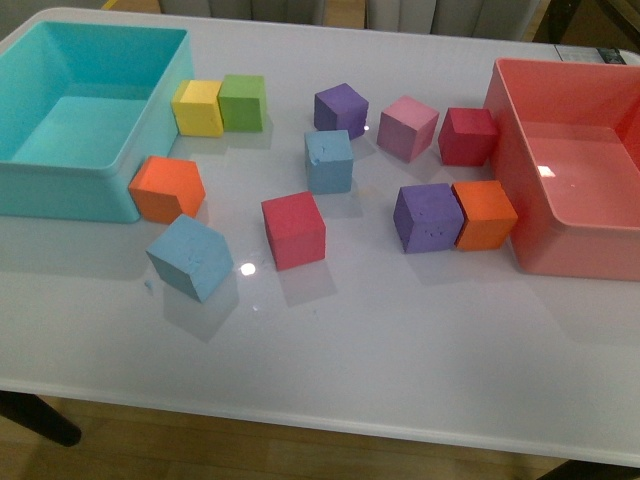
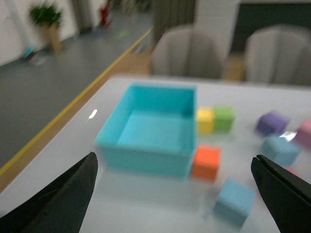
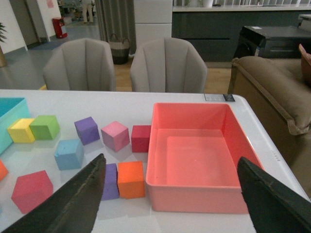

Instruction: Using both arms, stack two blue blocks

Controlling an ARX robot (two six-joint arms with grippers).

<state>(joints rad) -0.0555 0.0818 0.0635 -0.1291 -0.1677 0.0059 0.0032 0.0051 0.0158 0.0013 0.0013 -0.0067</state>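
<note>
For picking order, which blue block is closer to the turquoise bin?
The front-left blue block, beside the orange block at the bin; the other blue block sits mid-table.

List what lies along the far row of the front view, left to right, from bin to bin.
turquoise bin → yellow cube → green cube → purple cube → pink cube → dark red cube → coral bin

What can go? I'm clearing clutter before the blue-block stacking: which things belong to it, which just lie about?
Job: front-left blue block, middle blue block, left gripper, right gripper, jaws open.

Lying about: turquoise bin, coral bin, yellow cube, green cube, pink cube, left orange cube, right orange cube, back purple cube, front purple cube, front red cube, back red cube.
</note>
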